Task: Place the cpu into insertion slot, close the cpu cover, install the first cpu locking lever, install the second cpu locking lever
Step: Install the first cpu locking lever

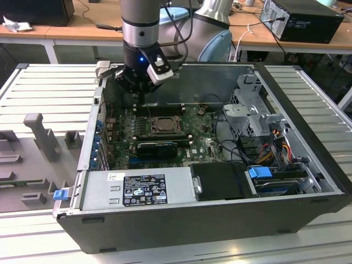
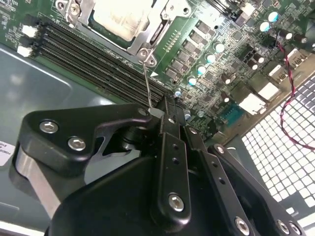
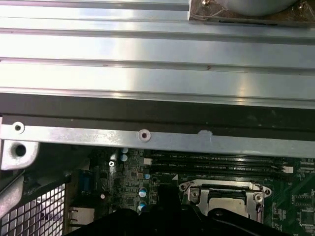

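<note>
Inside insertion slot (image 1: 164,125), the cpu (image 2: 119,16).

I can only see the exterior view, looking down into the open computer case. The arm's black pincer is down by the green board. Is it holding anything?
Observer: No. In the second wrist view the pincer is shut beside the end of a thin wire lever that runs up to a corner of the socket.
Visitor: Is the chip already in there?
Observer: The chip shows its silver top through the window of the metal cover, which lies flat over it.
Visitor: Anything else close to the pincer?
Observer: A red and black twisted wire runs across the perforated case wall beside the board.
</note>
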Tool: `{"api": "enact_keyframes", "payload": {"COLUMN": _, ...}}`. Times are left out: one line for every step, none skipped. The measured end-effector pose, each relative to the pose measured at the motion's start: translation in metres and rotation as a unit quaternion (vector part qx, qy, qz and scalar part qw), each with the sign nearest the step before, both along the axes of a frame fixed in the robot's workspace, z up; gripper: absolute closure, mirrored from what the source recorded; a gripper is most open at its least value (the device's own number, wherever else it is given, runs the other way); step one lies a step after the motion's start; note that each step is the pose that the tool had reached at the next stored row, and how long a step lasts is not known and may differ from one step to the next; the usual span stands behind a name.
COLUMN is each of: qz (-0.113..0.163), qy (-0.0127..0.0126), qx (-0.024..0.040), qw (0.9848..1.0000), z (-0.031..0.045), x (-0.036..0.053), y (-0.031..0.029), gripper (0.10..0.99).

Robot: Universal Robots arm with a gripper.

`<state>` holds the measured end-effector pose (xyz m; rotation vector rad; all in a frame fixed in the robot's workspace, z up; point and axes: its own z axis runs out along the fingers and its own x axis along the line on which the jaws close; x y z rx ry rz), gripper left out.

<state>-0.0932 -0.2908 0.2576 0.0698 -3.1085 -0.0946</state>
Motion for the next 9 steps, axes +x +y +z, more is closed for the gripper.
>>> {"api": "enact_keyframes", "payload": {"qz": 0.000, "qy": 0.0001, "qx": -0.0001, "qw": 1.0000, "z": 0.0000, "x": 0.0007, "y": -0.0001, "gripper": 0.980}}
{"api": "enact_keyframes", "payload": {"qz": 0.000, "qy": 0.0000, "qx": -0.0001, "qw": 1.0000, "z": -0.0001, "x": 0.0017, "y": -0.0001, "gripper": 0.980}}
{"api": "enact_keyframes", "payload": {"qz": 0.000, "qy": 0.0001, "qx": 0.0000, "qw": 1.0000, "z": -0.0001, "x": 0.0020, "y": -0.0001, "gripper": 0.980}}
{"api": "enact_keyframes", "payload": {"qz": 0.000, "qy": 0.0000, "qx": -0.0001, "qw": 1.0000, "z": -0.0001, "x": 0.0023, "y": -0.0001, "gripper": 0.980}}
{"api": "enact_keyframes", "payload": {"qz": 0.000, "qy": 0.0001, "qx": -0.0001, "qw": 1.0000, "z": -0.0001, "x": 0.0028, "y": -0.0001, "gripper": 0.980}}
{"api": "enact_keyframes", "payload": {"qz": 0.000, "qy": 0.0000, "qx": -0.0001, "qw": 1.0000, "z": -0.0001, "x": 0.0031, "y": -0.0001, "gripper": 0.980}}
{"api": "enact_keyframes", "payload": {"qz": 0.000, "qy": 0.0000, "qx": -0.0001, "qw": 1.0000, "z": -0.0001, "x": 0.0035, "y": -0.0001, "gripper": 0.980}}
{"api": "enact_keyframes", "payload": {"qz": 0.000, "qy": 0.0000, "qx": -0.0001, "qw": 1.0000, "z": -0.0001, "x": 0.0045, "y": 0.0000, "gripper": 0.980}}
{"api": "enact_keyframes", "payload": {"qz": 0.000, "qy": 0.0000, "qx": -0.0001, "qw": 1.0000, "z": -0.0001, "x": 0.0052, "y": 0.0000, "gripper": 0.980}}
